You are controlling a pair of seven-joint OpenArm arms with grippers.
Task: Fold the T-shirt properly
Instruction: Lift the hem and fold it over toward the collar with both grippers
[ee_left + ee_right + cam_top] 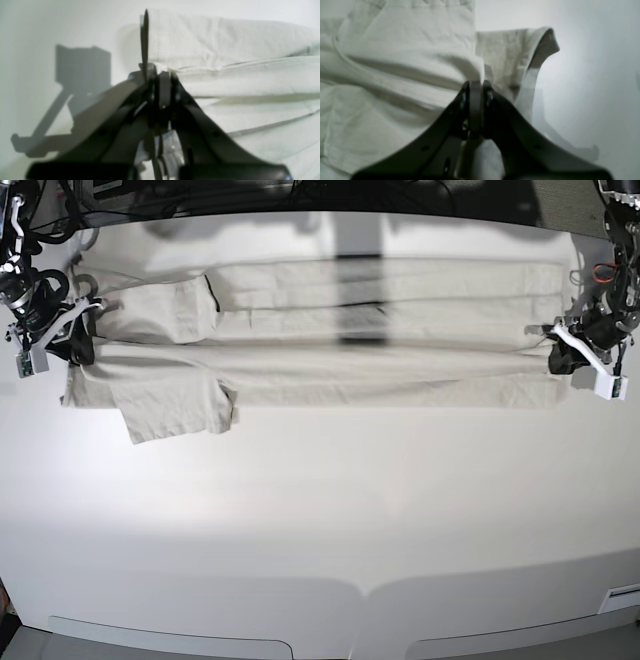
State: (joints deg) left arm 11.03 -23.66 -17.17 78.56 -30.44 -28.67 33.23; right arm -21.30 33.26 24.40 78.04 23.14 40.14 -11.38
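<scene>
Between 2 clamped grippers, T-shirt (330, 330) stretched; its neckline can't be seen.

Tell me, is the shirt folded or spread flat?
Partly folded: the T-shirt lies doubled lengthwise in a long band, one sleeve sticking out.

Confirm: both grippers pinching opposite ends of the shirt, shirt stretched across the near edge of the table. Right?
Not quite. Both the left gripper and the right gripper are shut on the T-shirt, but the base view shows it stretched across the far side of the table, not the near edge.
</scene>
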